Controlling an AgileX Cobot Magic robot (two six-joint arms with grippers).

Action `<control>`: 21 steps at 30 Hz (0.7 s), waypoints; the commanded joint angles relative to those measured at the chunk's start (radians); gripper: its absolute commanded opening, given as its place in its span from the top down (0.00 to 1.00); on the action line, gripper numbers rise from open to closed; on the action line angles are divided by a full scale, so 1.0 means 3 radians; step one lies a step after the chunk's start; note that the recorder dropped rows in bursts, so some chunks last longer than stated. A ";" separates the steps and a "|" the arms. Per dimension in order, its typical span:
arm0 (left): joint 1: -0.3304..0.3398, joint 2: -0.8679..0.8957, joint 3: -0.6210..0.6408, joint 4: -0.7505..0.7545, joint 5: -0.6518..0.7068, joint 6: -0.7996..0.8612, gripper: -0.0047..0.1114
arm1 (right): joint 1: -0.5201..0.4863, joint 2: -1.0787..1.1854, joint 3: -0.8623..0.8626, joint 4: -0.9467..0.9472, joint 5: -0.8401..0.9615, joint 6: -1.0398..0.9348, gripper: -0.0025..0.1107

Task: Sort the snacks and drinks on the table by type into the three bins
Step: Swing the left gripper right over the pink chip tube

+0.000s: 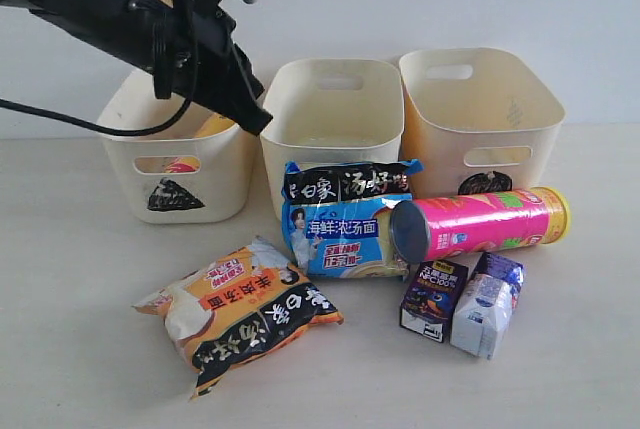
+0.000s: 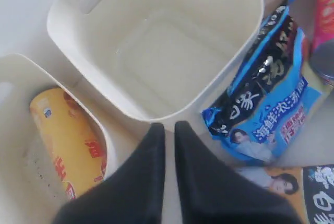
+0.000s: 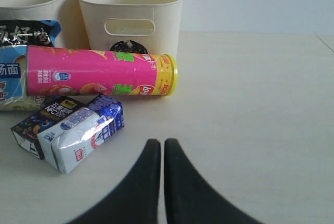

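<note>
Pink tube (image 1: 480,224) waits on surface (image 1: 80,349).
Exterior: centre-right, before the bins (image 1: 440,149), stiff, light, likely rolls; take it mid-barrel. Left wrist: left fingers (image 2: 148,156) clenched, empty; yellow tube (image 2: 65,140) lower left, inside a bin (image 2: 15,130). Right wrist: right fingers (image 3: 148,166) clenched, empty, bottom centre.
</note>
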 commanded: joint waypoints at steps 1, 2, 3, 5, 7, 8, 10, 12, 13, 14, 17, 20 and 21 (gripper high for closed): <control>-0.0047 -0.0215 0.0206 -0.0138 0.0005 0.0187 0.92 | -0.0007 -0.0018 0.0016 -0.0004 -0.0028 0.0000 0.98; -0.0091 -0.0265 0.0245 -0.0241 0.0005 0.0364 0.92 | -0.0007 -0.0018 0.0016 -0.0004 -0.0028 0.0000 0.98; -0.0149 -0.0280 0.0245 -0.0346 0.0032 0.0485 0.92 | -0.0007 -0.0018 0.0016 -0.0004 -0.0028 0.0000 0.98; -0.0297 -0.0280 0.0245 -0.0567 0.0095 0.0733 0.92 | -0.0007 -0.0018 0.0016 -0.0004 -0.0028 0.0000 0.98; -0.0447 -0.0273 0.0245 -0.0766 0.0169 0.0959 0.92 | -0.0007 -0.0018 0.0016 -0.0004 -0.0028 0.0000 0.98; -0.0504 -0.0273 0.0245 -0.0821 0.0185 0.0987 0.92 | -0.0007 -0.0018 0.0016 -0.0004 -0.0028 0.0000 0.98; -0.0599 -0.0273 0.0245 -0.0849 0.0194 0.0996 0.92 | -0.0007 -0.0018 0.0016 -0.0004 -0.0028 0.0000 0.98; -0.0693 -0.0273 0.0245 -0.0849 0.0194 0.0996 0.92 | -0.0007 -0.0018 0.0016 -0.0004 -0.0028 0.0000 0.98; -0.0745 -0.0273 0.0245 -0.0849 0.0200 0.0996 0.92 | -0.0007 -0.0018 0.0016 -0.0004 -0.0028 0.0000 0.98; -0.0795 -0.0273 0.0245 -0.0849 0.0207 0.0989 0.92 | -0.0007 -0.0018 0.0016 -0.0004 -0.0028 0.0000 0.98; -0.0949 -0.0268 0.0231 -0.0849 0.0217 0.0859 0.92 | -0.0007 -0.0018 0.0016 -0.0004 -0.0028 0.0000 0.98; -0.1072 -0.0198 0.0116 -0.0849 0.0400 0.0795 0.92 | -0.0007 -0.0018 0.0016 -0.0004 -0.0028 0.0000 0.98; -0.1102 -0.0159 0.0063 -0.0849 0.0488 0.0780 0.92 | -0.0007 -0.0018 0.0016 -0.0004 -0.0028 0.0000 0.98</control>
